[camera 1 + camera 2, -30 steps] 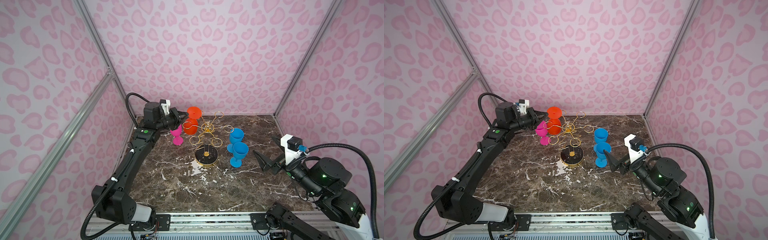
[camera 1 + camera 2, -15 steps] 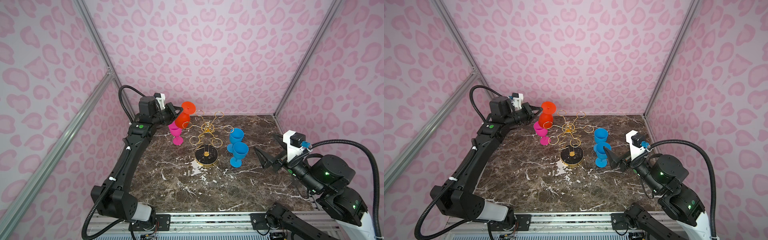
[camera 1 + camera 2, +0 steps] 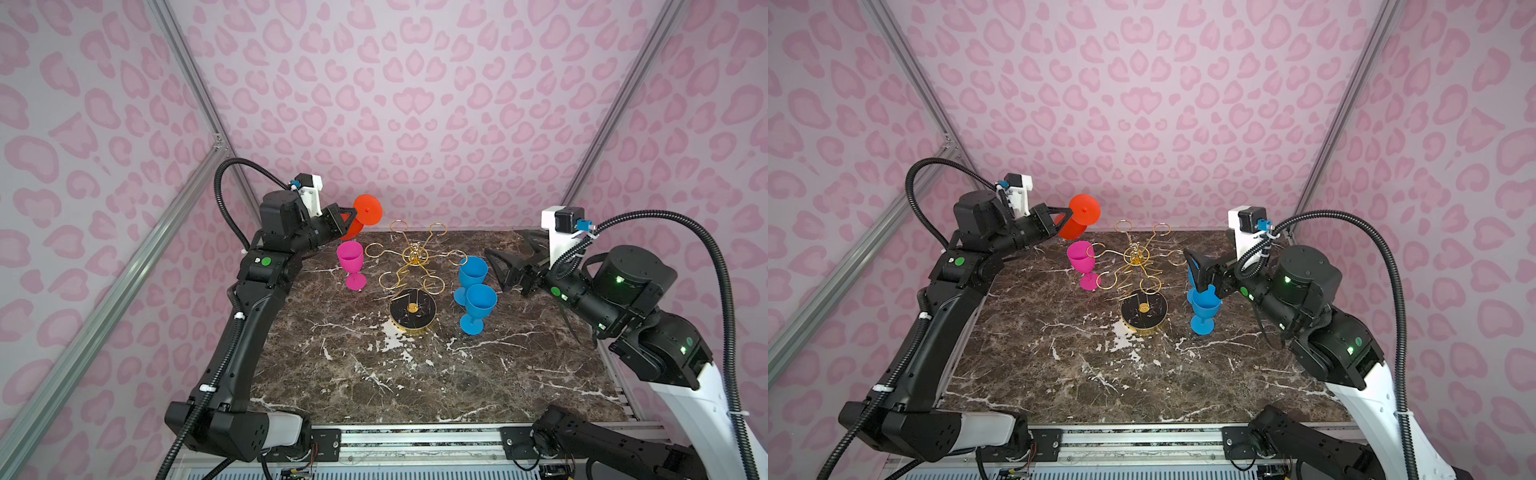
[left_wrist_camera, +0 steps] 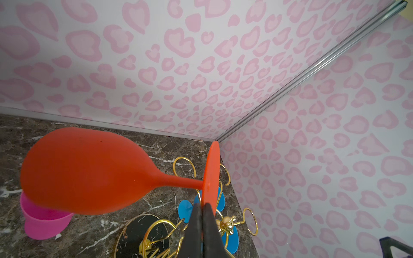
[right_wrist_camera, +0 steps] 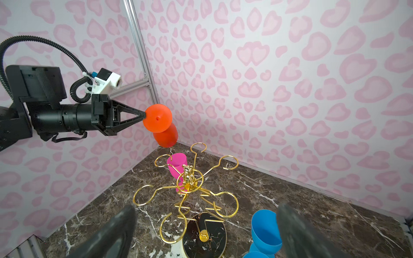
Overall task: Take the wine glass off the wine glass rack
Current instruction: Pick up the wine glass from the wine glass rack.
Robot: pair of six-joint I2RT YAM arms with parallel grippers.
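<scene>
top views: high, front, looking down | wrist views: close, share wine glass rack (image 5: 189, 182) (image 4: 226, 223)

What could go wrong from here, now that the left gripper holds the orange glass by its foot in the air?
The left gripper pinches only the thin foot edge of the orange glass, bowl sticking out sideways, so it may pivot or slip.
A drop could hit the pink glass standing just below it.
The open right gripper is high above the blue glasses and might knock them only if it came down.
</scene>
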